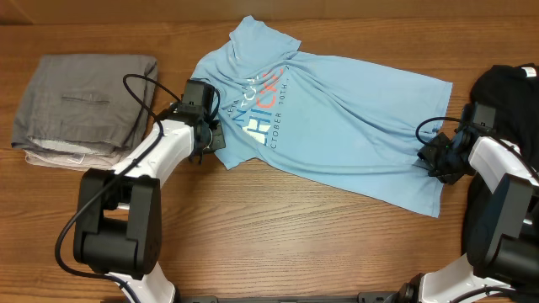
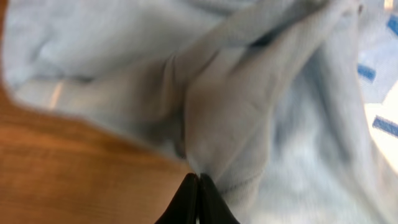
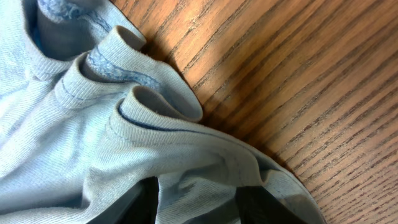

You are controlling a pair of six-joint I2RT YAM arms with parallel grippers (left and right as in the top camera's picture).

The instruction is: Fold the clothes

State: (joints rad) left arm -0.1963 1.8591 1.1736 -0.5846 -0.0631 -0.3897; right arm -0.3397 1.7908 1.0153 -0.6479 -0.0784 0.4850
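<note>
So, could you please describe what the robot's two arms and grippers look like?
Both are built alike: the left arm and right arm each have smooth white links between bulky black joint housings. A thin black cable loops along the left arm; a shorter cable curls by the right wrist. The left gripper and right gripper are black with slim fingers. No markings show.

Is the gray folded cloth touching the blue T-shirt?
No, the gray cloth lies apart from the T-shirt, with table showing between them.
</note>
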